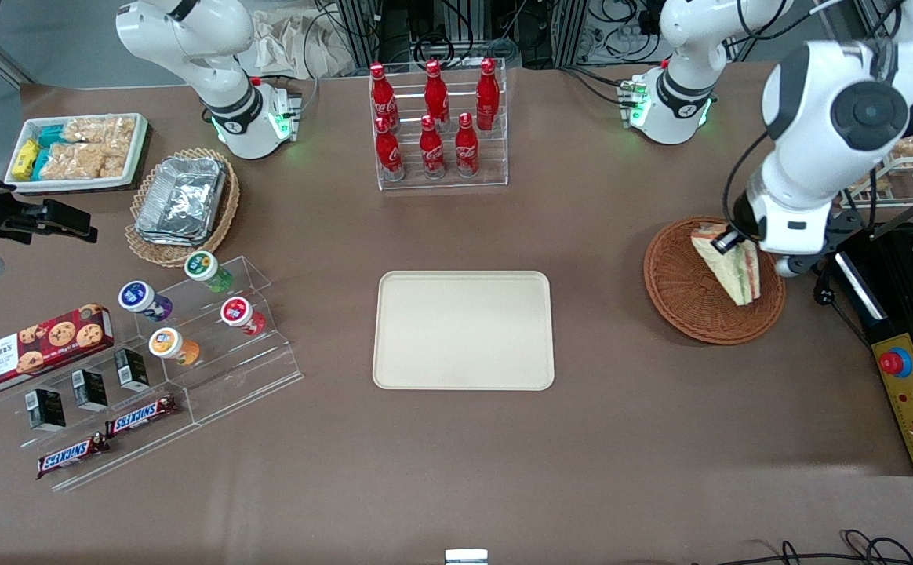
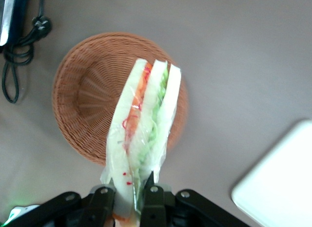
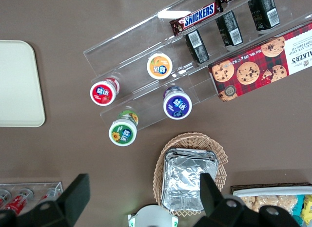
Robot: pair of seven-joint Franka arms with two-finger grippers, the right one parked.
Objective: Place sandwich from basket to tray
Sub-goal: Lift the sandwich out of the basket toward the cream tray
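A: Brown desk (image 1: 598, 439) all around, so where's the sandwich (image 2: 144, 127)?

B: Pinched at one narrow end between the end effector (image 2: 127, 200)'s two fingers. Its long axis runs straight out from the fingertips, filling edge showing.

A: Has it left the basket (image 2: 83, 98)?

B: It looks lifted, hanging above the basket's bowl rather than lying in it.

A: And the tray (image 1: 463, 329)?

B: Bare, well apart from the end effector, off toward the parked arm's end of the desk. I judge the next move is a sideways carry that way, then lowering.
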